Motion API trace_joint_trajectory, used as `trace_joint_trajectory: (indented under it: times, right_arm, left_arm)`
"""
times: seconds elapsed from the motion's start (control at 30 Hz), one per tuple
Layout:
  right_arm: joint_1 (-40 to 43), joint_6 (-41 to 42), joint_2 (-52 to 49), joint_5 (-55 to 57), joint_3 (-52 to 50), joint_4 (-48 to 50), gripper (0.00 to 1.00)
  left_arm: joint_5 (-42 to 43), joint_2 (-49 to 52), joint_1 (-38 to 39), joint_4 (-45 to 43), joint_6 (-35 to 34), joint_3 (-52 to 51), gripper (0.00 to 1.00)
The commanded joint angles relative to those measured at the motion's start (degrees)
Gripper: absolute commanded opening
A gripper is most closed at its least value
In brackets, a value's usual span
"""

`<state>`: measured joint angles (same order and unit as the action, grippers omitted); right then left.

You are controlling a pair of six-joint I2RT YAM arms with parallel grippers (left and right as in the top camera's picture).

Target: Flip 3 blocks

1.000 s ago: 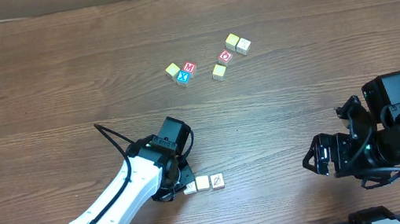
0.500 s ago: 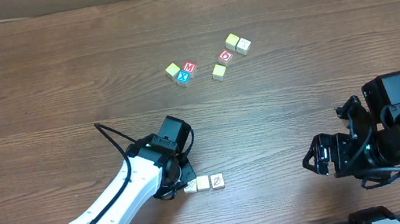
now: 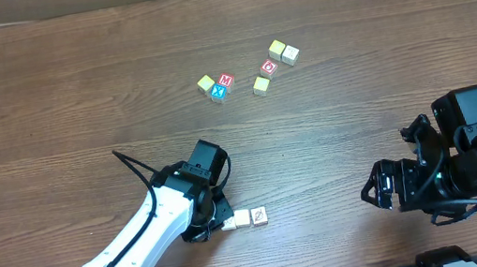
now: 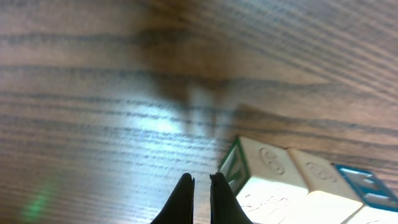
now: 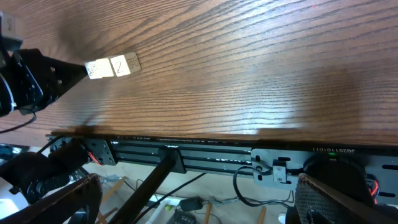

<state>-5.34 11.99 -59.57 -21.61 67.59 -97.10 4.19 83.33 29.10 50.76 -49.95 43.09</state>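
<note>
Near the front edge of the wooden surface [image 3: 70, 83], left of centre, the three pale blocks [image 3: 243, 218] sit in a tight row, touching side to side. At the row's left end the left claw [image 3: 220, 221] is pressed together with nothing between its tips. It is low to the wood and just beside the end block [image 4: 258, 168]; whether it touches is unclear. Over the last second almost nothing has shifted: the row sits as it did, and the claw has barely moved. No flip looks under way, so all three probably remain to be turned. Well apart to the right, the right claw [image 3: 378, 190] is spread wide and holds nothing. The red "M" cube [image 3: 225, 80] lies far back.
</note>
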Motion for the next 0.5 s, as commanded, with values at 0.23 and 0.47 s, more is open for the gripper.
trace_joint_trajectory:
  times: [0.23, 0.47]
  right_arm:
    - [-0.28, -0.52, 0.48, 0.13, 1.01, 0.28, 1.0]
    - [-0.31, -2.01, 0.48, -1.31, -4.52, 4.5, 1.0]
  left_arm:
    - [0.66, 0.35, -0.26, -0.63, -1.88, -0.35, 0.04]
    - [-0.26, 0.35, -1.22, -1.11, -0.63, 0.26, 0.04]
